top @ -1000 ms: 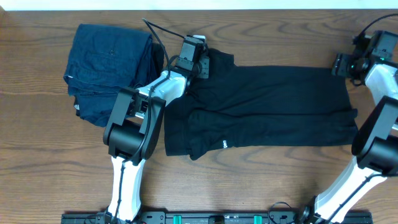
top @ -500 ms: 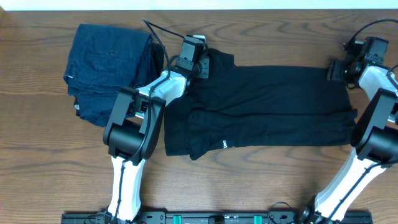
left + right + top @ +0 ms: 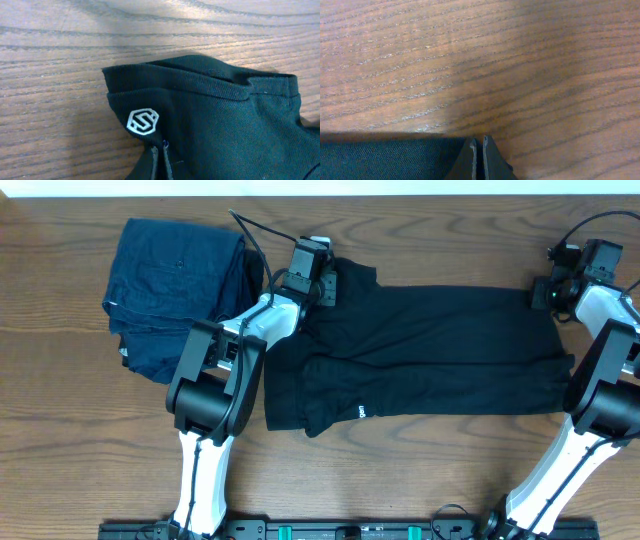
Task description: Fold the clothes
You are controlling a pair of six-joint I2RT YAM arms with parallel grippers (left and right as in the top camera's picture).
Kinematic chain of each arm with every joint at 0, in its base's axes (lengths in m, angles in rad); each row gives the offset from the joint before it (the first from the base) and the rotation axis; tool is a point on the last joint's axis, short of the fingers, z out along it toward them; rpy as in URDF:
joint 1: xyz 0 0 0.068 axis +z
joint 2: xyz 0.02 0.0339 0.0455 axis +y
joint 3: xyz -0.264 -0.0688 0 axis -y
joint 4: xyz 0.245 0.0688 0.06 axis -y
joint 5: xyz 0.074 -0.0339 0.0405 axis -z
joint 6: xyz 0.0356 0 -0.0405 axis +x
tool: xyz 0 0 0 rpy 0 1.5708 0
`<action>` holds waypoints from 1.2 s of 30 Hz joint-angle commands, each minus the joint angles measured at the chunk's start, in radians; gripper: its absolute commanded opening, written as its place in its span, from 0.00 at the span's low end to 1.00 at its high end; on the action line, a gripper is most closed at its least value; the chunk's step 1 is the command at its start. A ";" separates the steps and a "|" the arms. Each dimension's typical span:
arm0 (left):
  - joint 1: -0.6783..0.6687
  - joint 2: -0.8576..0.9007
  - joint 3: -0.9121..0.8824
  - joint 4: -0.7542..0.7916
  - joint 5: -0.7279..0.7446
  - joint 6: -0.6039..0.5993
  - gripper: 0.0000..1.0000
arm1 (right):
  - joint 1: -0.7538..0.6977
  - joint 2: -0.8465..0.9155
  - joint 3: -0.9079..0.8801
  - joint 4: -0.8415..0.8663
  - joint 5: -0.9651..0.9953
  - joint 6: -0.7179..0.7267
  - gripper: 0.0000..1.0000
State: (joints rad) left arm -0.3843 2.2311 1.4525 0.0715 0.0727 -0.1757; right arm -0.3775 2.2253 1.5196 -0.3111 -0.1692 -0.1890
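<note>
Fingers mostly cut off at the frame's bottom, the left gripper [image 3: 158, 161] is pinched shut on the black T-shirt [image 3: 430, 350] spread across mid-frame overhead, while the right gripper [image 3: 479, 150] is closed at its upper-right edge, any caught fabric hidden.

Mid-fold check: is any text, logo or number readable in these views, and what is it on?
"S", stylised, inside a white hexagon logo on the black T-shirt, left wrist view.
Too small to read: small white mark on the T-shirt's lower fold, overhead view.
No other text shows.
</note>
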 commanded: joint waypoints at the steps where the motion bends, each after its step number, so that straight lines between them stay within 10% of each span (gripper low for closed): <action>1: 0.002 -0.059 0.003 -0.003 0.021 0.056 0.06 | -0.004 0.032 0.009 0.004 -0.019 -0.008 0.01; 22: 0.002 -0.427 0.003 -0.498 0.167 0.093 0.06 | -0.082 -0.337 0.013 -0.493 -0.182 0.000 0.01; 36: -0.110 -0.480 -0.029 -0.966 0.174 -0.021 0.06 | -0.111 -0.413 -0.106 -0.721 0.142 0.334 0.01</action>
State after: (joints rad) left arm -0.4564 1.7653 1.4418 -0.8749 0.2375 -0.1707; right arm -0.4808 1.8240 1.4727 -1.0676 -0.1696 0.0437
